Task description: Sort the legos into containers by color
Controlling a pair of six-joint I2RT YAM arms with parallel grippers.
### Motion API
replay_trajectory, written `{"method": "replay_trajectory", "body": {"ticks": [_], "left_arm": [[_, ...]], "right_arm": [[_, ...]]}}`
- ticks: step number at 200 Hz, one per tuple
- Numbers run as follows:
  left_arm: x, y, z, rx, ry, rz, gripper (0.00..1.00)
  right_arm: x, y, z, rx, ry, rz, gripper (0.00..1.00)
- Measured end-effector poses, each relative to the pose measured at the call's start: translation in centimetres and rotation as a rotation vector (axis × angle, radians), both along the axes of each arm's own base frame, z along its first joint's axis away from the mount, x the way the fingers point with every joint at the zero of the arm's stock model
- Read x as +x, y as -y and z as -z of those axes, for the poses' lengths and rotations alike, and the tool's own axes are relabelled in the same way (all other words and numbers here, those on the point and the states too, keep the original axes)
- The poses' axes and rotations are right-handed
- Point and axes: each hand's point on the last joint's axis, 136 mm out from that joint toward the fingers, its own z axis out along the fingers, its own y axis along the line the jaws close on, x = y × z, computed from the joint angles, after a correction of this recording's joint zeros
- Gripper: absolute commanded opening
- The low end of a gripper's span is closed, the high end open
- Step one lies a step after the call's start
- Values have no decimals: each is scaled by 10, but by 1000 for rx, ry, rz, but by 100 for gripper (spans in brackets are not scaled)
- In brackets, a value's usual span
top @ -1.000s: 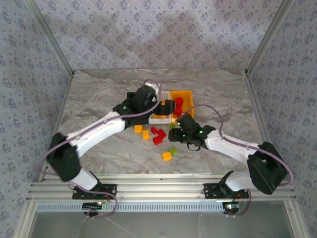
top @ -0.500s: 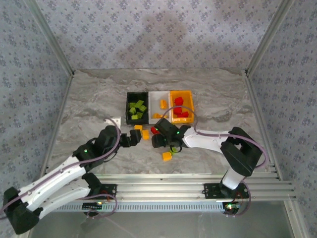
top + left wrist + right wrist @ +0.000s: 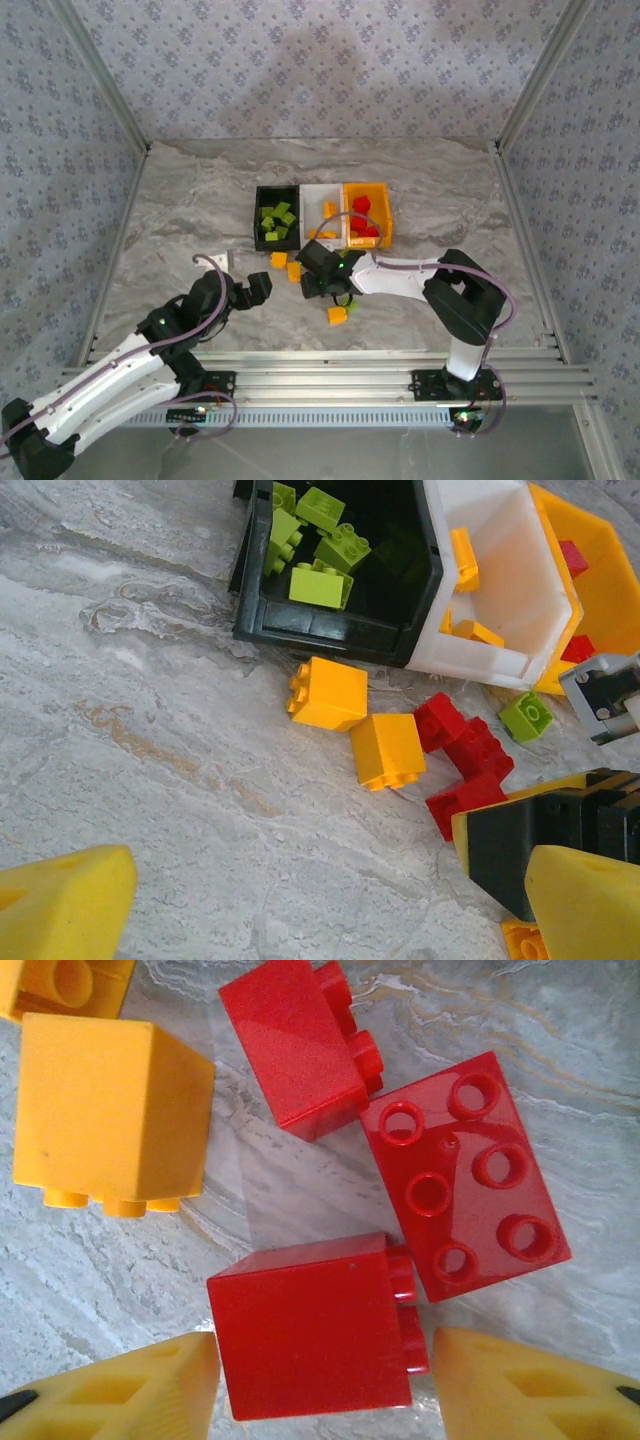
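A red lego (image 3: 315, 1325) lies on its side on the table between the fingers of my right gripper (image 3: 325, 1385). The left finger is against it and a sliver of gap shows at the stud side. Two more red legos (image 3: 465, 1175) (image 3: 295, 1045) and an orange one (image 3: 110, 1115) lie just beyond. In the top view the right gripper (image 3: 312, 280) hangs low over this cluster. My left gripper (image 3: 330, 920) (image 3: 262, 290) is wide open over bare table, with nothing between its fingers. The black container (image 3: 277, 217) holds green legos, the white one (image 3: 322, 205) orange, the orange one (image 3: 366, 195) red.
Two orange legos (image 3: 328, 692) (image 3: 388, 750) lie in front of the black container's wall (image 3: 330, 635). A green lego (image 3: 527, 716) sits by the white container (image 3: 500, 580). Another orange lego (image 3: 337, 315) and a green one (image 3: 348, 300) lie nearer the arms' bases.
The left arm has drawn back from the containers to the near left, still open. The right gripper has moved left over the red legos and its jaws have narrowed around one.
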Motion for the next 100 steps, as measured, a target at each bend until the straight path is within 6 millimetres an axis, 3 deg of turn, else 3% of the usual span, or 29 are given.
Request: {"method": "replay_trajectory", "body": {"ticks": [38,67,100], "left_arm": [[0,-2,1,6,0,-6,100],[1,-3,1,8,-1,-10,100],[1,-3,2,9,-3,-12,100]], "right_arm": [[1,-1,1,-6,3,-11,38],[-2,-1,-4,3,10,-21,33],[-11,9,-36,54,54,-24,31]]}}
